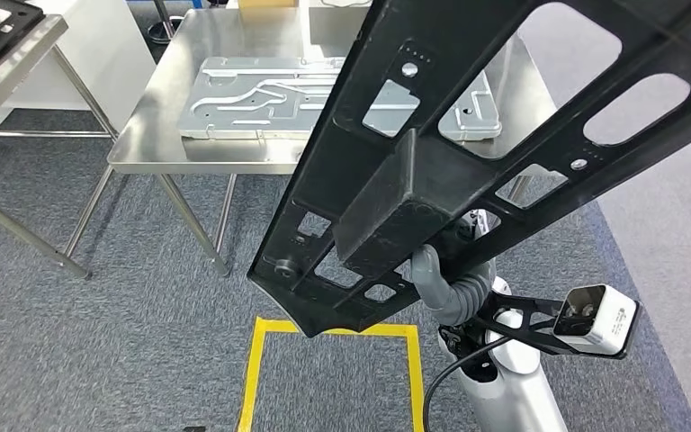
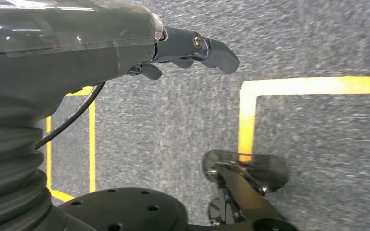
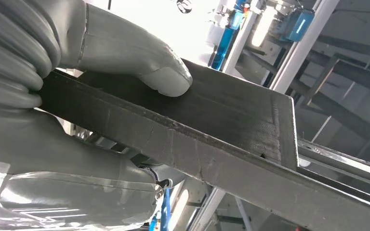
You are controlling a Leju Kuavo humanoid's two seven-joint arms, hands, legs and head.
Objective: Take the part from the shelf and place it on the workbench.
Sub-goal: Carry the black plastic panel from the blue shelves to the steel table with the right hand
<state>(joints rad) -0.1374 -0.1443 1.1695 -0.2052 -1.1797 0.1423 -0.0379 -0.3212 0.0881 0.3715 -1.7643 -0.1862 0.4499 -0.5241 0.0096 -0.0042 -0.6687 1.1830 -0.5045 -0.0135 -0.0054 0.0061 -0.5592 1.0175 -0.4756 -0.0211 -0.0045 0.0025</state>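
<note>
I find no legible text, label, brand, number or sign on anything before me. The yellow lines (image 1: 333, 329) taped on the floor carry no lettering. The small marks on the black part (image 1: 468, 135) I hold are too fine to read.
</note>
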